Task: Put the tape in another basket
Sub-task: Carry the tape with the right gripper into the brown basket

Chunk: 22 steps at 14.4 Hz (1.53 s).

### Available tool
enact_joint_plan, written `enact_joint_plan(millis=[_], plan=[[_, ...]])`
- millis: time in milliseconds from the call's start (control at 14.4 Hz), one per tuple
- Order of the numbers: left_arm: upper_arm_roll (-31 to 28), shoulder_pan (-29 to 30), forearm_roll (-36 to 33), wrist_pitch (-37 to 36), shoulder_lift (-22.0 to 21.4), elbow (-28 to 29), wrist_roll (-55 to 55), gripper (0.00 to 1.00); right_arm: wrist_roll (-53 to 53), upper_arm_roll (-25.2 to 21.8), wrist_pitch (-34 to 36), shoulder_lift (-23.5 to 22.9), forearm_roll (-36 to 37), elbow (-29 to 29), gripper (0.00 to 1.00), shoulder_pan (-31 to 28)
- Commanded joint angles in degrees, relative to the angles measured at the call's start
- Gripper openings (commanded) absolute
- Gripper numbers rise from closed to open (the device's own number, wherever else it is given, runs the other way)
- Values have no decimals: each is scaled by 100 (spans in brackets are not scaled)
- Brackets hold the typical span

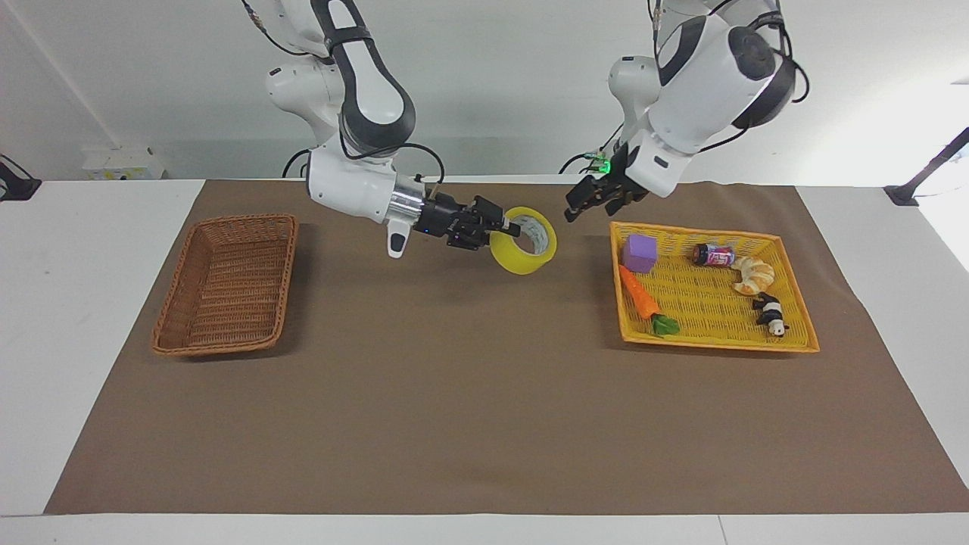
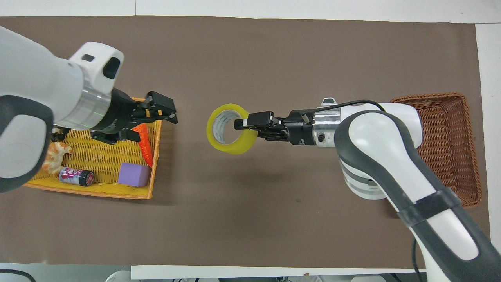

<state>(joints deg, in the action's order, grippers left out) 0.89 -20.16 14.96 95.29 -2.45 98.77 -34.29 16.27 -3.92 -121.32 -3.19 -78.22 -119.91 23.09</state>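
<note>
Tape (image 1: 524, 239), a wide roll of translucent yellow packing tape with a white core, hangs in the air over the bare brown mat (image 1: 454, 393) between the two containers, tilted so that its open hole shows. The right gripper (image 1: 506, 224) holds it, jaws clamped across the roll's wall, one finger (image 2: 258, 117) lying over the outer rim; the arm stretches out nearly level from its base.

The left gripper (image 1: 584, 206) hangs free of the roll, over the edge of the flat bright yellow woven tray (image 1: 787, 339), with its jaws apart and nothing between them.

In the tray lie a purple foam cube (image 1: 640, 252), an orange toy carrot with green leaves (image 1: 642, 297), a small drinks can on its side (image 1: 713, 255), a toy croissant (image 1: 752, 275) and a little black-and-white panda figure (image 1: 771, 312).

The rectangular brown woven wicker basket (image 1: 162, 331) with sloping sides stands at the right arm's end of the mat, well apart from the roll, nothing in it.
</note>
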Motion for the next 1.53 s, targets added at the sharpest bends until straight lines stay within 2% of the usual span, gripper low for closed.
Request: enact_joint_plan(millis=[0,209,488,557,627,697,836,1254,1463], plan=[[17,678,-537,-448,-27,-43,999,99,122,23,1062,161,778,55,0,-1127],[25,1382,-1546,-546,-36,-86,2352,99,534,14,2363,144,1614,265,0,-2568],[26,2015,-1663,-362,-36,-51,3288,100,1455,5,3481,30,3196,582,0,-4414],[26,2095,-1663,-362,-36,-51,3288,100,1911,14,3701,-197,3555,730,0,-4845],[26,2104,-1663,-362,-36,-42,3288,100,2289,14,4025,-547,3907,1167,0,-5153],[26,2061,-1663,-362,-36,-42,3288,100,2493,5,4316,-847,4076,1545,0,-5348],[34,2043,-1663,-362,-36,-42,3297,100,3089,14,4441,-1270,4174,1690,0,-5726],[17,2104,-1681,-344,-27,-68,3314,100,3742,14,3775,-1482,4306,1260,0,-5605],[-1,2322,-1646,-265,-1,-95,3376,100,3928,23,3721,-1606,4297,1163,0,-5587]])
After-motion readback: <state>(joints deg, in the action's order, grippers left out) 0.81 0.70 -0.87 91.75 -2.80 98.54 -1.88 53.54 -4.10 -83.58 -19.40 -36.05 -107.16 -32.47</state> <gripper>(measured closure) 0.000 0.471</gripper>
